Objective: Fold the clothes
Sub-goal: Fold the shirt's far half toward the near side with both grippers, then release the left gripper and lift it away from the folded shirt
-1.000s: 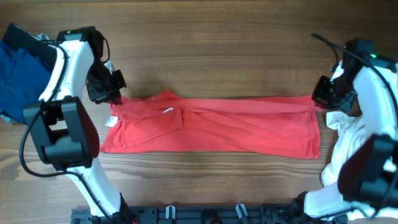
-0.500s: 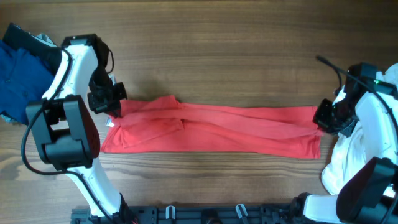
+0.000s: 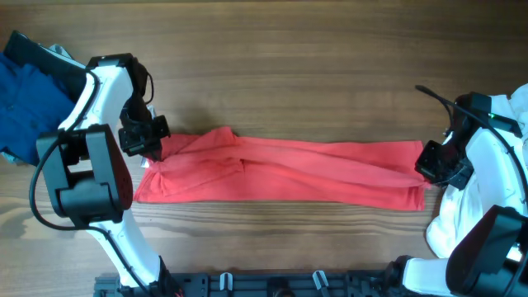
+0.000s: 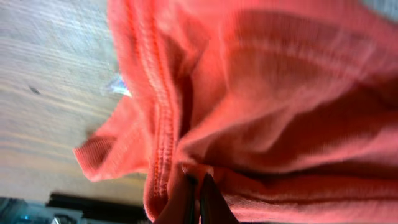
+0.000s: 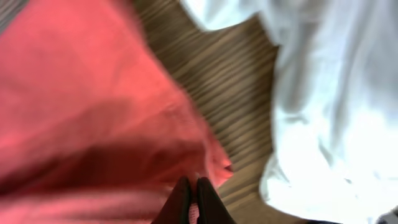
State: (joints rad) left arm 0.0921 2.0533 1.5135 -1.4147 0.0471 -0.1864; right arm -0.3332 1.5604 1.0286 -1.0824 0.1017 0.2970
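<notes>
Both grippers have dropped toward the lower frame since a second ago, pulling the shirt's top edge down; the band is now narrower. Red T-shirt [image 3: 280,169] lies as a long horizontal strip across mid-frame on the wooden table [image 3: 289,66]. Left gripper [image 3: 153,140] is pinched on the strip's left end, with fabric bunched around the closed tips in the wrist view. Right gripper [image 3: 429,163] is pinched on its right end. Blue garment [image 3: 25,99] upper left, white cloth [image 5: 323,93] beside the right end
</notes>
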